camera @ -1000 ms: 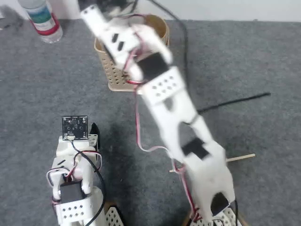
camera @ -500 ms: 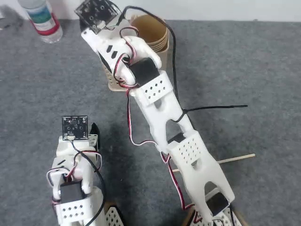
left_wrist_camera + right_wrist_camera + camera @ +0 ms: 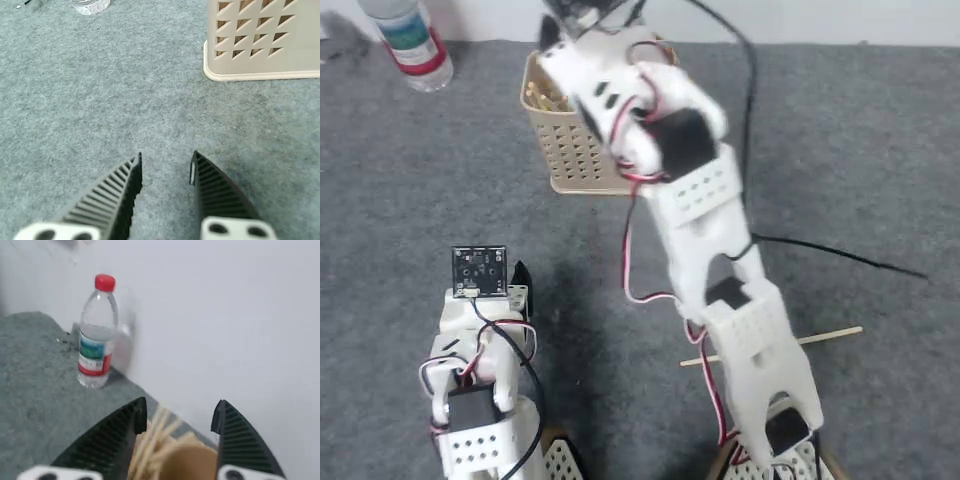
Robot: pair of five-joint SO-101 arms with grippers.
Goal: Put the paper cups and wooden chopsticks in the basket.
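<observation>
The beige perforated basket (image 3: 572, 150) stands at the back of the grey carpet, with wooden chopsticks (image 3: 544, 96) sticking up at its left side. My right arm stretches from the front right over the basket. In the right wrist view my right gripper (image 3: 180, 407) is open, with a chopstick bundle (image 3: 150, 440) and a brown paper cup (image 3: 192, 462) just beyond its fingers, not gripped. One loose chopstick (image 3: 825, 336) lies on the carpet beside the right arm's base. My left gripper (image 3: 165, 157) is open and low over bare carpet, well short of the basket (image 3: 265, 40).
A water bottle (image 3: 410, 35) with a red label stands at the back left, also seen as the bottle (image 3: 96, 335) against a white wall. A black cable (image 3: 840, 255) trails across the carpet to the right. Open carpet lies left of and in front of the basket.
My right arm has swung right and farther back over the basket, now covering the cups seen earlier. The black cable shifted with it. My left arm stayed still.
</observation>
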